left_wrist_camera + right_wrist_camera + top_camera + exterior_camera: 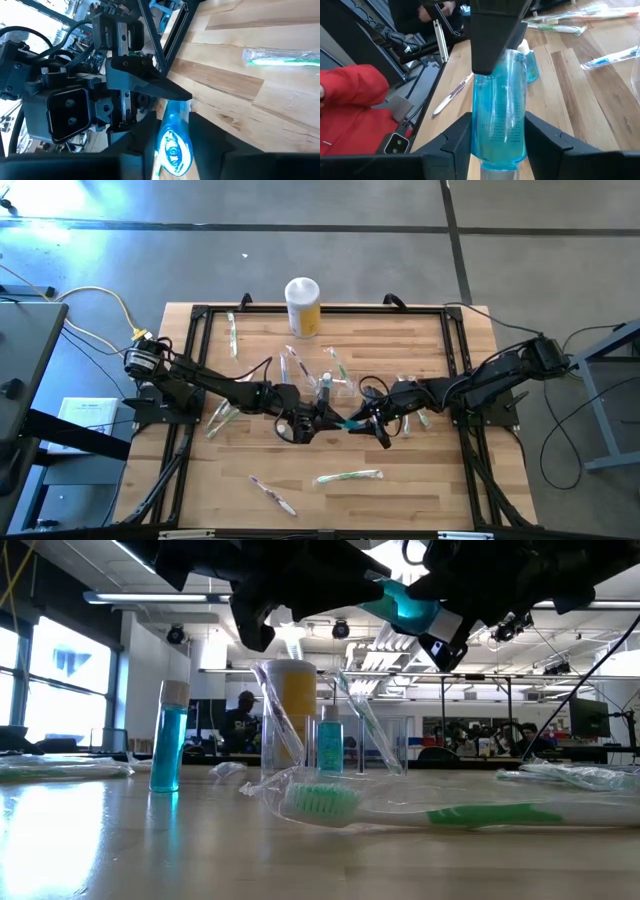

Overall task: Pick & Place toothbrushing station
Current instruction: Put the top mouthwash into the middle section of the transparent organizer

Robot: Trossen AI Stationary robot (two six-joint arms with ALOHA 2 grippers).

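Observation:
A clear blue bottle with a pale cap hangs over the table's middle, between my two grippers. My left gripper comes at it from the left, my right gripper from the right; both are shut on it. In the low view the bottle slants, cap end lower. Behind it the clear holder stands on the table with wrapped toothbrushes leaning in it. A second blue bottle stands upright at the left. My left gripper has the bottle's base end between its two fingers, coming nearly level from the table's left. The bottle is lifted clear of the table. My right gripper pinches the bottle's body near the cap end between its two fingers, coming nearly level from the table's right, along the bottle. The bottle points away from it toward the left gripper's finger.
A white-topped yellow canister stands at the far edge. Wrapped toothbrushes lie about: a green one and a pink one near the front, others at the left and far left. A black frame rims the table.

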